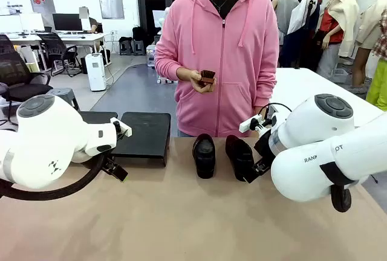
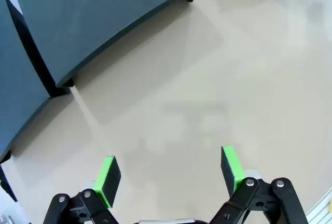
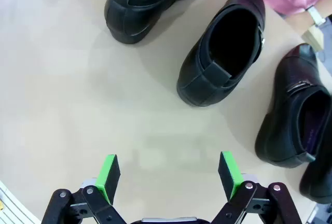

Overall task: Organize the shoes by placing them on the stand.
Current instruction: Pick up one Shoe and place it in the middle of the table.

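**Both grippers empty, shoes not yet on the stand**

The left gripper [image 2: 168,171] hangs wide open over bare table [image 2: 218,79], just beside the stand [image 2: 104,16], likely placed to receive. The right gripper [image 3: 168,176], equally wide and empty, faces the loafers [image 3: 223,53] lying loose on the tabletop. A fourth seems clipped at the frame's edge.

place: robotics lab in an open office room | evidence: white left arm [image 1: 45,143] and right arm [image 1: 329,152] at a beige table [image 1: 181,225] | background: desk [image 1: 55,37] with monitor [image 1: 66,22], black office chair [image 1: 21,80], grey floor [image 1: 136,95]
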`<state>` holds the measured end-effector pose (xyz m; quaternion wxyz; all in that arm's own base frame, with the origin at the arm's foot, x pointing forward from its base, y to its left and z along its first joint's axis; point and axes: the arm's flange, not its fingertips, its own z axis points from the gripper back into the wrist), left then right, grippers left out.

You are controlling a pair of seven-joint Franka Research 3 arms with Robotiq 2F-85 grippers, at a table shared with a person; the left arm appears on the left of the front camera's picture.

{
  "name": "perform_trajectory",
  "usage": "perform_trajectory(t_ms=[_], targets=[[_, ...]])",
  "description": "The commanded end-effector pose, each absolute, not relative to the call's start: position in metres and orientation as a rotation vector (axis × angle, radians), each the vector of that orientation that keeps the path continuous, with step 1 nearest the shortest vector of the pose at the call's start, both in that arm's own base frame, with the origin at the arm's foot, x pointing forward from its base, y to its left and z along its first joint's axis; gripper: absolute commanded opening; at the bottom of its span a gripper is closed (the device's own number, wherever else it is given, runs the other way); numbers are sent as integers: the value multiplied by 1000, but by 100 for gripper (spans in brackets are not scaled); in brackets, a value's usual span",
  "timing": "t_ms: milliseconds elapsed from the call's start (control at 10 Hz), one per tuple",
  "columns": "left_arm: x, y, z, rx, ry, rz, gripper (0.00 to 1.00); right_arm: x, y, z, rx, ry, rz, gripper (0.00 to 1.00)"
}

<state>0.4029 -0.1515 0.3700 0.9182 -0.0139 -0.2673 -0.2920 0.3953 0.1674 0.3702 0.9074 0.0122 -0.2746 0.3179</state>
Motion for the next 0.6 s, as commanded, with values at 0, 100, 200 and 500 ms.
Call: perform_trajectory(t_ms=[0,100,200,500], targets=[[403,-152,370,-29,-550,-600,100,395,167,370,25,-567,656,100],[403,-152,370,-29,-550,-600,100,395,167,370,25,-567,656,100],[403,-152,370,-29,-550,-600,100,395,167,370,25,-567,656,100],[403,-152,370,-29,-550,-600,100,395,167,370,25,-567,656,100]])
